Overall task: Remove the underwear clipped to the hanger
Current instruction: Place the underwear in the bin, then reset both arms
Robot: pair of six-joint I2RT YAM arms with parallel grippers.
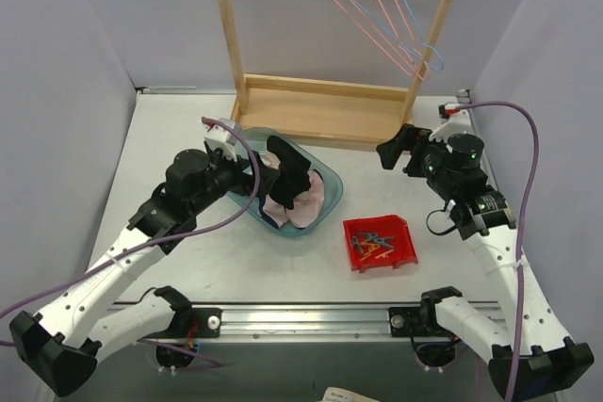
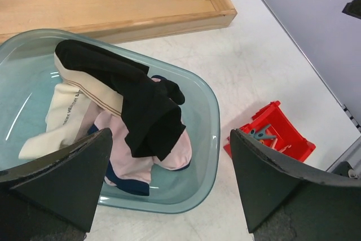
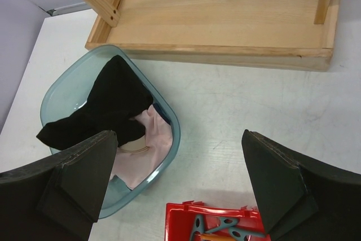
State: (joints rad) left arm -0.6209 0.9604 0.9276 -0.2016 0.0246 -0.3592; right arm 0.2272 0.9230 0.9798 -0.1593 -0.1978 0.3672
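The underwear lies piled in a translucent blue basin [image 1: 332,185]. A black brief with a beige waistband [image 2: 141,100] lies on top, also in the right wrist view [image 3: 113,100]. Pale pink briefs [image 2: 135,162], one with dark trim, lie under it and show in the top view [image 1: 313,200]. Pink and blue wire hangers [image 1: 377,16] hang bare on the wooden rack. My left gripper [image 1: 275,174] is open and empty, high above the basin. My right gripper [image 1: 396,146] is open and empty, above the table right of the basin [image 3: 180,184].
The wooden rack's base tray [image 1: 320,105] stands behind the basin, with uprights at both ends. A red tray [image 1: 379,242] holding several clothespins sits right of the basin, also in the left wrist view [image 2: 282,134] and the right wrist view [image 3: 186,218]. Grey walls enclose the table.
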